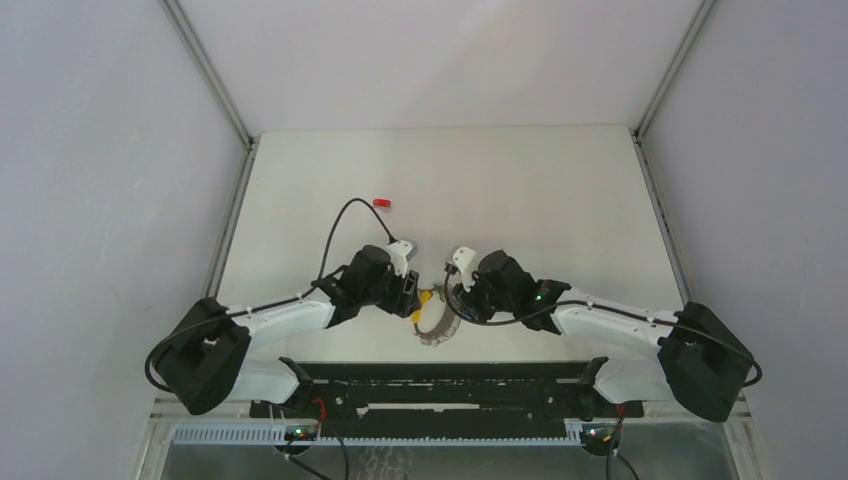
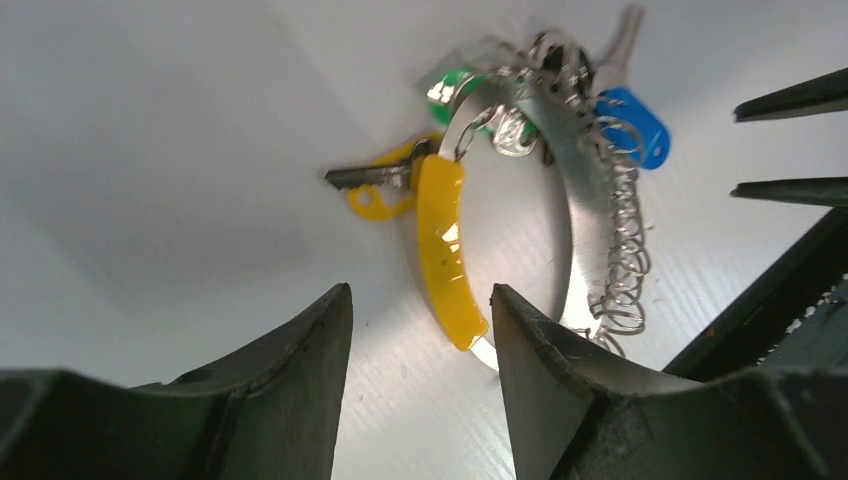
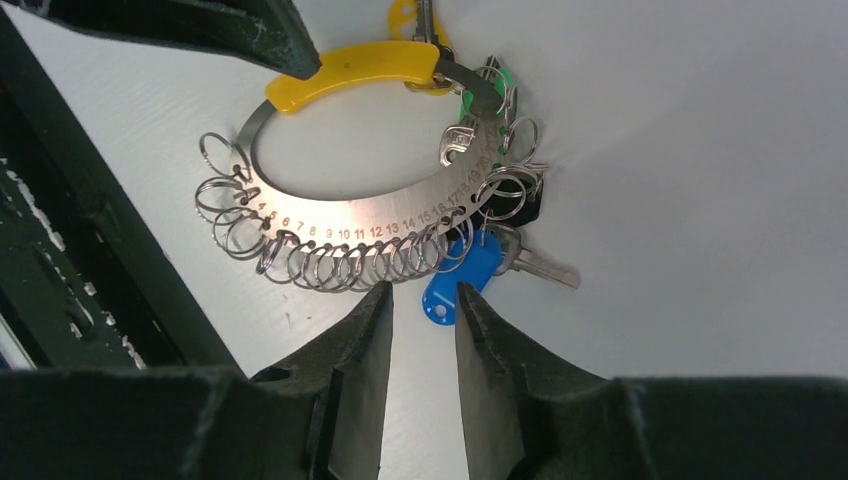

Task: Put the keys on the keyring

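The keyring (image 3: 380, 215) (a stiff, slippery steel band with loose split rings (image 3: 330, 262), best gripped at its yellow handle (image 2: 440, 240)) lies between the left gripper (image 2: 420, 295), released, and the right gripper (image 3: 423, 290), slightly parted and empty — the light red key (image 1: 382, 202) lies well beyond the keyring.
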### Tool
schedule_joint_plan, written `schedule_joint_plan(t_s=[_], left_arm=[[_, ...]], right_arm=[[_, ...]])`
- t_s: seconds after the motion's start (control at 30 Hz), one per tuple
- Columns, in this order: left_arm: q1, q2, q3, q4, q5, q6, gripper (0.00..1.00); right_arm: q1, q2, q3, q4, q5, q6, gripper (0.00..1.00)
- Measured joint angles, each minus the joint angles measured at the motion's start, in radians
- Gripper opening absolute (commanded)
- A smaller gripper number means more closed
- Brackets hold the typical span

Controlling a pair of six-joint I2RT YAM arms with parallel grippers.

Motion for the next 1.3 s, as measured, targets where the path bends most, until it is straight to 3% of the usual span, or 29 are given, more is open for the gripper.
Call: schedule_joint_plan(t_s=[0.47,1.3], left_arm=[[0.000,0.091,0.041,-0.033,-0.016,-0.019,0.56],[0.000,0.111,0.041,-0.025,0.003,-0.019,0.54]], right_arm=[[0.015,0.191,0.106,-0.043,0.060,-0.021,0.22],[0.032,0.241,0.111,-0.017,0.081,-0.058,0.18]])
